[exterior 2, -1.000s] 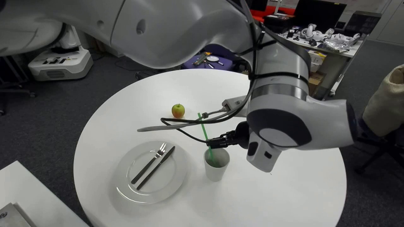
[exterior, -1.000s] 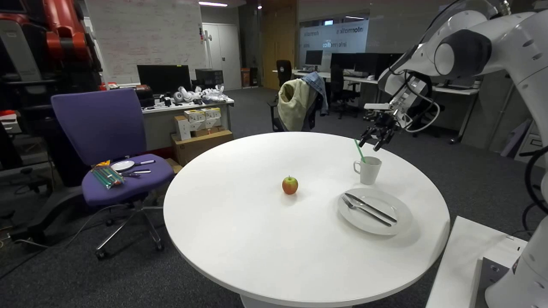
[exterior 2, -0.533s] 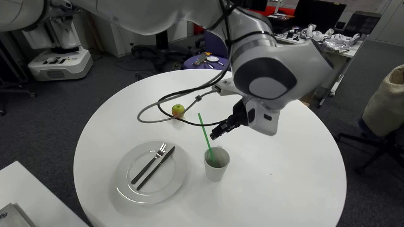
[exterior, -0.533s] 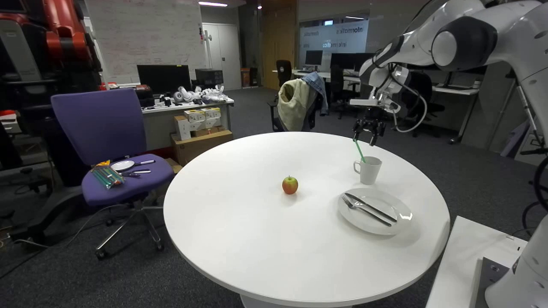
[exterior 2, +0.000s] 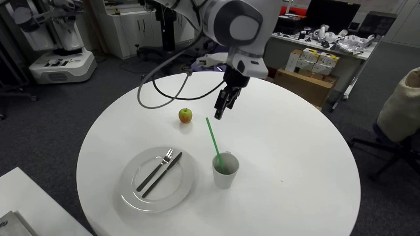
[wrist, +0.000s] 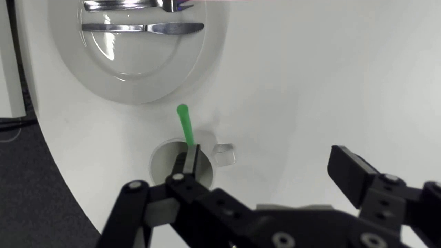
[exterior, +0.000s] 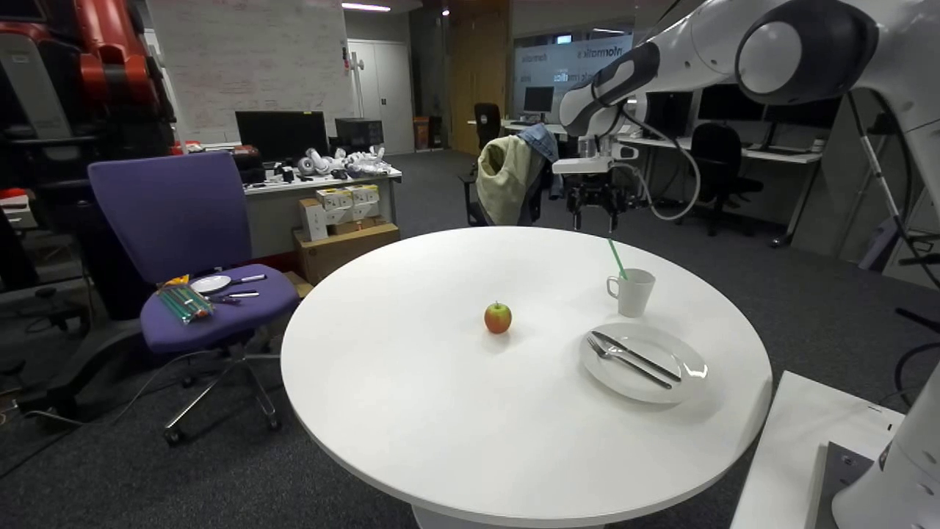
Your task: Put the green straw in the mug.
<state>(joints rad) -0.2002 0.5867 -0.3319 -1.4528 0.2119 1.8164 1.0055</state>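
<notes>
Although the placing step looks complete, with only a retreat left, the green straw (exterior: 617,258) is not beyond disturbing. In an exterior view it leans in the upright mug (exterior: 633,295), right of centre, while the gripper (exterior: 595,225) hangs above and left of it, spread wide and pinching nothing.

In an exterior view with an apple (exterior 2: 185,115) just left of centre, the straw's upper end pokes out of the mug, bare table (exterior 2: 272,137) showing between it and the nearest fingertip (exterior 2: 218,114); the black cable (exterior 2: 190,99) sags across the upper middle. A low sweep down the frame could let fingertip or cable snag that end, lever the straw out or tip the mug.

In the wrist view the gripper shows a broad gap; one finger (wrist: 191,160) overlaps the mug, lower left of centre, so clearance is hard to judge there.
</notes>
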